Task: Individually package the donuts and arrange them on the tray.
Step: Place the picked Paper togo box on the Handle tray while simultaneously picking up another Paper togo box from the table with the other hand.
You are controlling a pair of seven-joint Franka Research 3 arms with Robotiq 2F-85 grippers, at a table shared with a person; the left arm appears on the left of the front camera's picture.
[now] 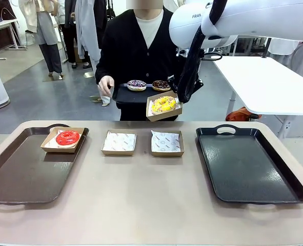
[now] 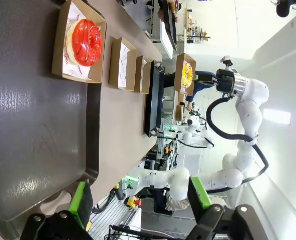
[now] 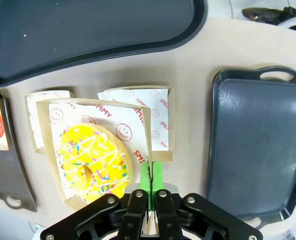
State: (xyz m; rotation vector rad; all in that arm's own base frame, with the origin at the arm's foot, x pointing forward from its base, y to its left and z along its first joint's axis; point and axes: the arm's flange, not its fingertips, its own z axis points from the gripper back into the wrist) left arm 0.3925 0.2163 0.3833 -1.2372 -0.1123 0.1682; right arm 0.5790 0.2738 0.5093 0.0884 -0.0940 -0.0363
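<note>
- yellow donut (image 1: 164,103) is sitting in a paper-lined carton (image 1: 161,116) that is hanging in the air, upper centre of the front frame, tilting toward the camera.
- right tool (image 3: 151,172) is pinching the carton's side wall, green pads closed flat on it. Gripping the edge is keeping the fingers off the icing.
- two empty cartons (image 1: 119,142) (image 1: 167,142) are lying side by side on the counter (image 1: 141,205), mid frame, likely for the two donuts not yet boxed.
- red donut (image 1: 67,137) is lying boxed at the far edge of left tray (image 1: 18,179), mid left. I'm reading that as one unit done.
- dark sprinkled donut (image 1: 137,85) and chocolate donut (image 1: 161,84) are resting unboxed on a small black tray (image 1: 123,95) that a person is holding, upper centre.
- right tray (image 1: 248,164) is lying bare, lower right. Can't tell which tray the held carton is heading for.
- left tool (image 2: 137,197) is hovering open over left tray's handle end, holding nothing.
- Risk: with a single-wall pinch the carton could flex or swing, so I'm expecting a slow, level set-down.
</note>
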